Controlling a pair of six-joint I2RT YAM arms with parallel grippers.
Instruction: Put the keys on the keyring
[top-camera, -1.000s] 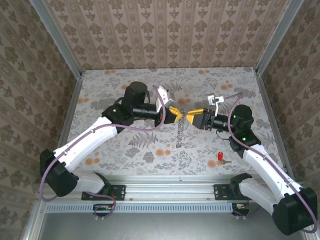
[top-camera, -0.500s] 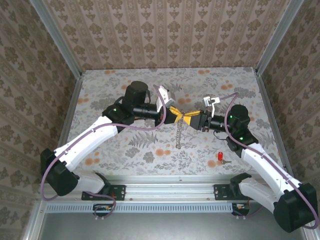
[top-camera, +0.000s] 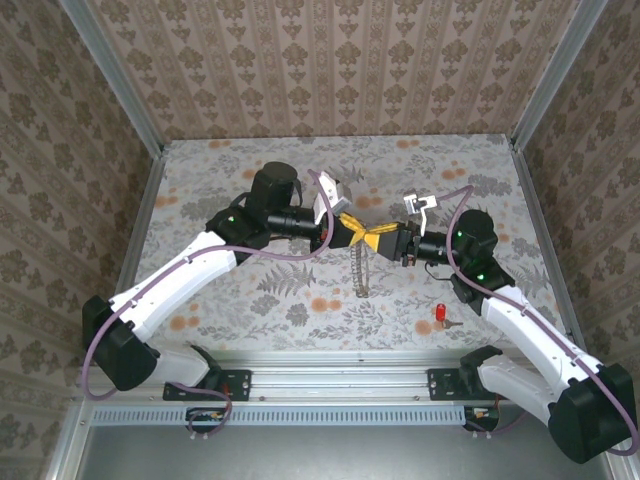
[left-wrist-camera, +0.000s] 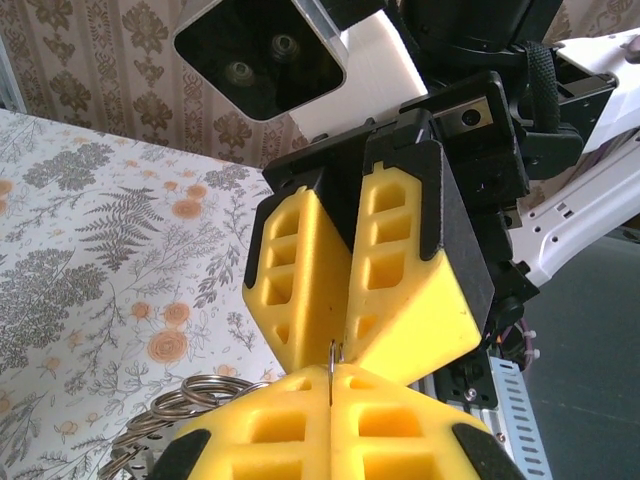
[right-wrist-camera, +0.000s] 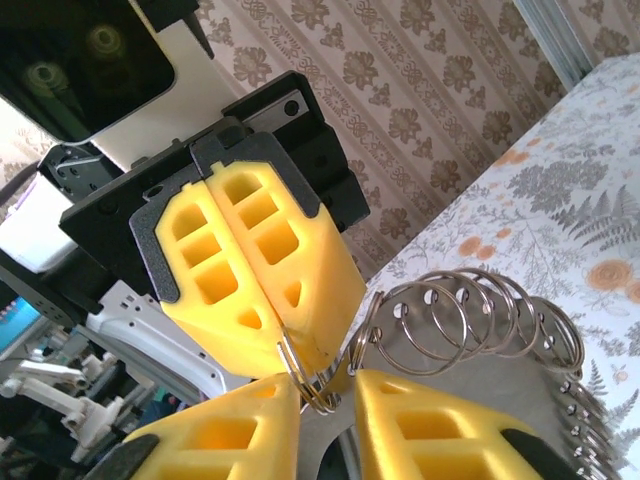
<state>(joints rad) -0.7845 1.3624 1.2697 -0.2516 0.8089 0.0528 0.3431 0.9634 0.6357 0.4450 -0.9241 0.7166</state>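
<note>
The keyring is a chain of silvery split rings (right-wrist-camera: 470, 320). Its top ring (right-wrist-camera: 308, 380) is pinched edge-on in my left gripper (left-wrist-camera: 332, 375), which is shut on it above the table's middle. The rest hangs down as a chain (top-camera: 360, 272). My right gripper (right-wrist-camera: 328, 388) faces the left one tip to tip. Its yellow fingers (right-wrist-camera: 235, 425) stand a narrow gap apart, with the top ring's free end between them. The key (top-camera: 440, 313), red-headed with a short dark blade, lies on the table near the right arm, apart from both grippers.
Floral tablecloth (top-camera: 250, 180) under everything, with patterned walls on three sides and metal corner posts (top-camera: 545, 80). A metal rail (top-camera: 340, 358) runs along the near edge between the arm bases.
My right gripper has moved left until it meets the left gripper's tips, and its jaws have narrowed around the top ring. The left arm and the key have stayed put.
</note>
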